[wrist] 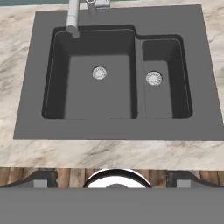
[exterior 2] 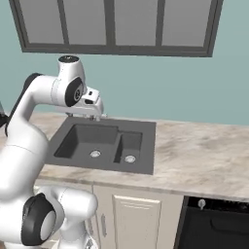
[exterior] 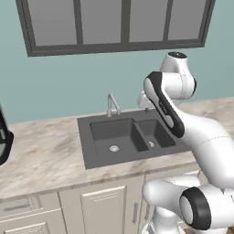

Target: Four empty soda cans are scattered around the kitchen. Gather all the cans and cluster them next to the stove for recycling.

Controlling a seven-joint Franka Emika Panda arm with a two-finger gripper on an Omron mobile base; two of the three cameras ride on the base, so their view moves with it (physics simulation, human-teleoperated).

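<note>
Soda cans, 4 to gather: can't tell where they sit from here. Likely light, thin-walled, slick and easy to dent, so pinch mid-body, gently. Two-finger gripper hangs high in front of the dark grey double-basin sink, well short of its silver faucet, jaws wide, holding nothing. Beige marbled counter surrounds the sink.

The sink is set into the worktop. Its wider basin lies left of the narrower basin, each with a drain in its floor. The tap stands behind the sink, the window above it, and cupboard doors below it.
</note>
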